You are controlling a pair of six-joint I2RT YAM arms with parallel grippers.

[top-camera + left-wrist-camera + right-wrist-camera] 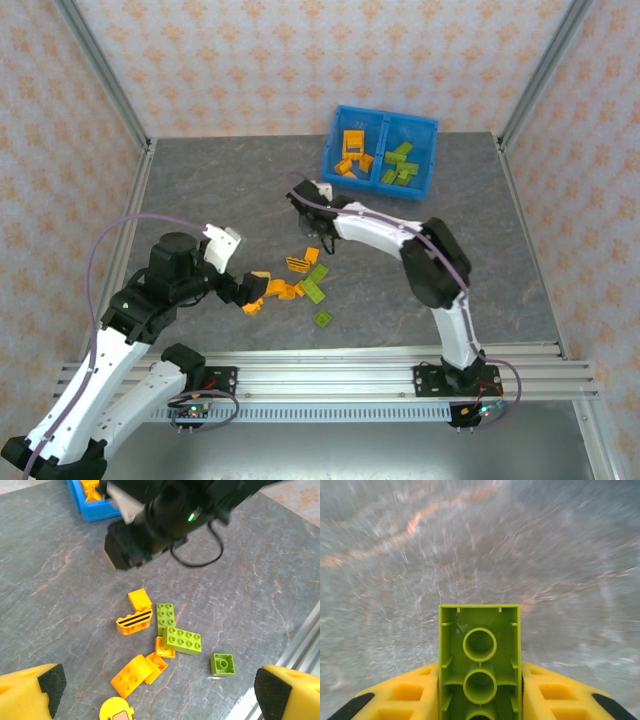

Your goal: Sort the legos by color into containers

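Right wrist: right gripper grasps one green lego; left gripper open near three green legos.

One two-compartment blue bin; three loose green legos.

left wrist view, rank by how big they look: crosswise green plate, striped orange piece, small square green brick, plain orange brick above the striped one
1. crosswise green plate
2. striped orange piece, only slightly smaller
3. small square green brick and plain orange brick look alike; the green one lies nearer the camera, so unranked
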